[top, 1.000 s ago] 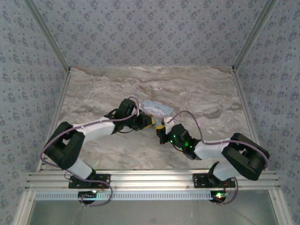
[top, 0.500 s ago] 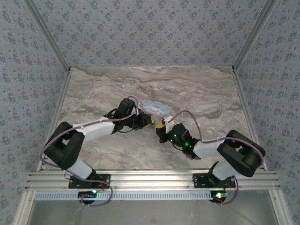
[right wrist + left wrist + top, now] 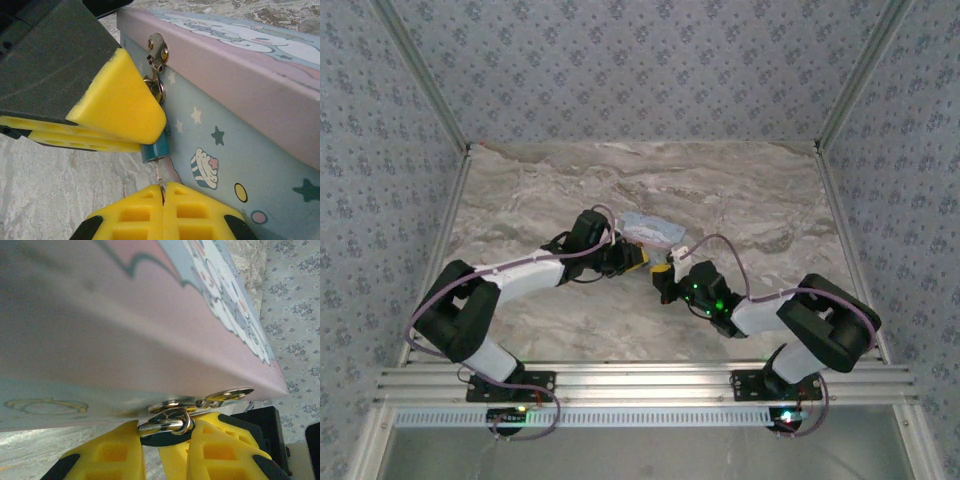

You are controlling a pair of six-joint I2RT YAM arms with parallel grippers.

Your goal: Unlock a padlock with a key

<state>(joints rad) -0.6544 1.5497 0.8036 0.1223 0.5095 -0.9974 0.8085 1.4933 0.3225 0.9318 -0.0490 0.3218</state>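
On the front of the tin (image 3: 260, 135), the padlock (image 3: 154, 150) hangs locked. The left tool (image 3: 167, 442) pinches it. The right tool (image 3: 162, 197) grips the key (image 3: 158, 175), its tip in the lock. The turn looks not done yet.

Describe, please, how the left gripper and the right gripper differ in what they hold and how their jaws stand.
The left gripper clamps the padlock; the right gripper pinches the thin key. The left gripper's jaws stand slightly apart around the lock, whereas the right gripper's are pressed together. Both are yellow-tipped and work beside the tin.
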